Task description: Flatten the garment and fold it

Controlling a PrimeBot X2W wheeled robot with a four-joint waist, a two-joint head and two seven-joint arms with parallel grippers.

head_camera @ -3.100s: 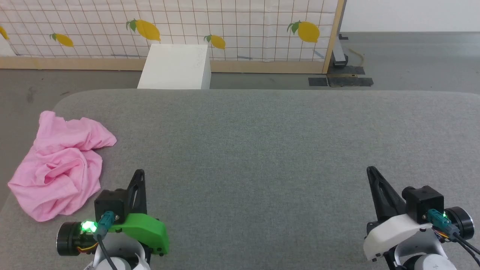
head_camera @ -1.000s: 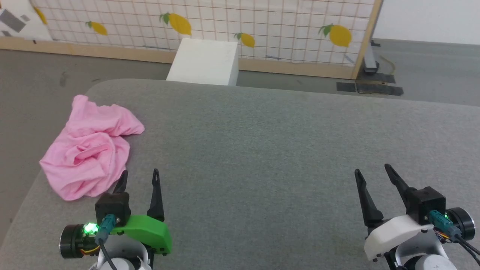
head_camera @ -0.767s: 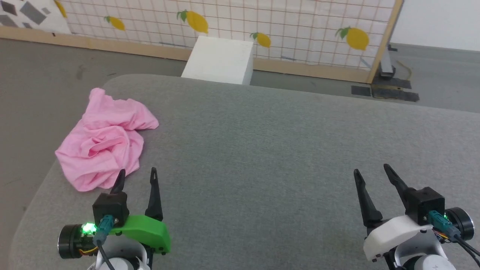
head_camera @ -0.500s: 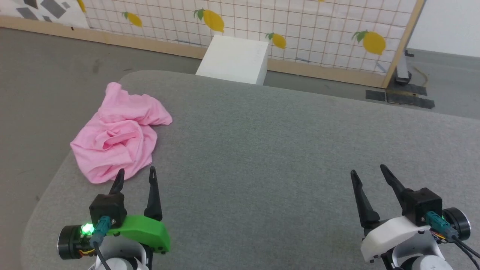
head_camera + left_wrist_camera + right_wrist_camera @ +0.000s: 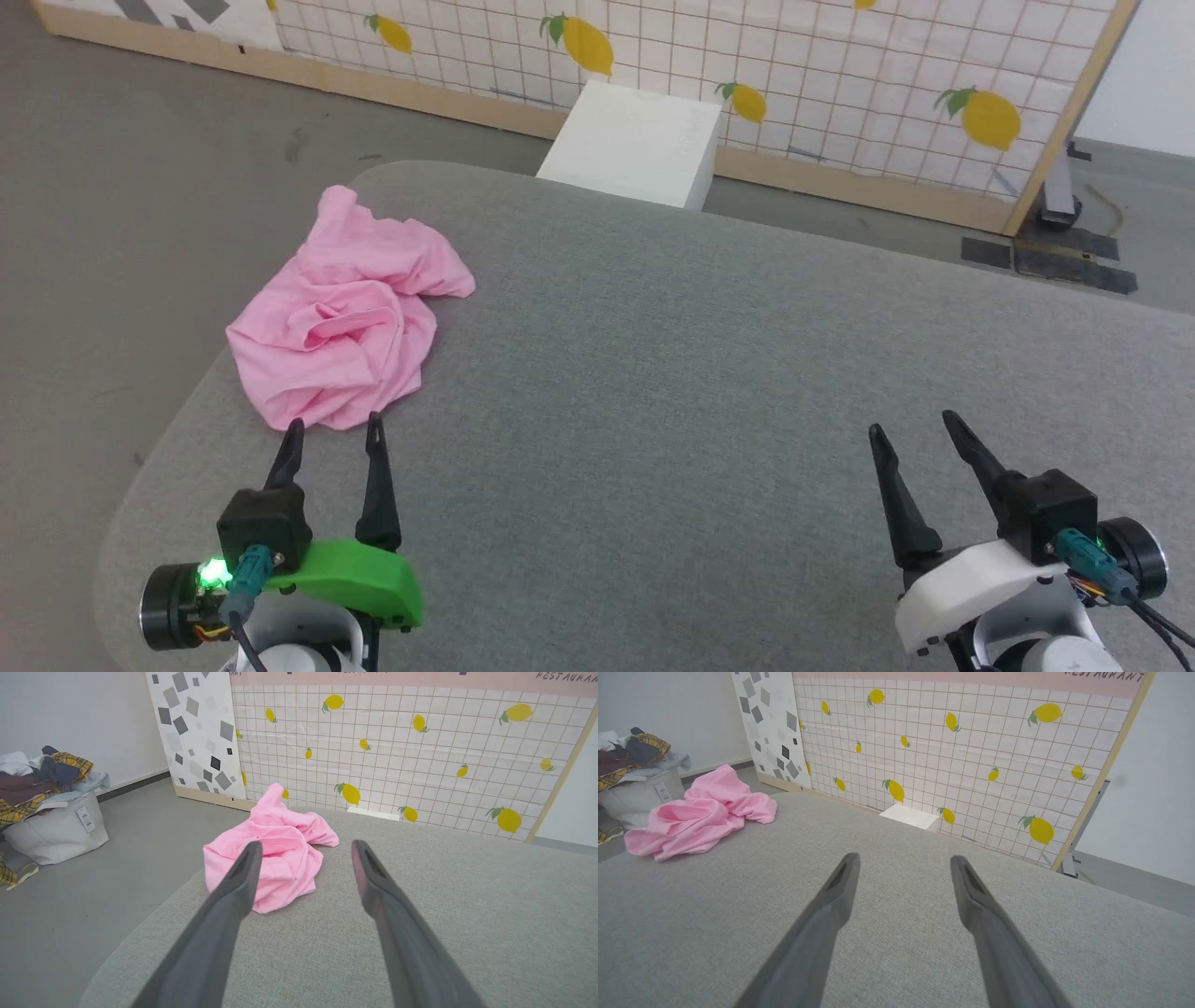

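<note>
Grey table (image 5: 700,392), crumpled garment (image 5: 345,317) at its corner, white box (image 5: 639,140) beyond

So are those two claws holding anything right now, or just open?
Left gripper: open, empty, fingertips well short of the garment.
Right gripper: open, empty, over the grey surface.

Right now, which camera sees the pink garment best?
The head view: it looks down on the whole crumpled pink garment, with nothing in front. The left wrist view is closer, but one of the fingers hides part. The right wrist view shows it side-on, at the left.
</note>
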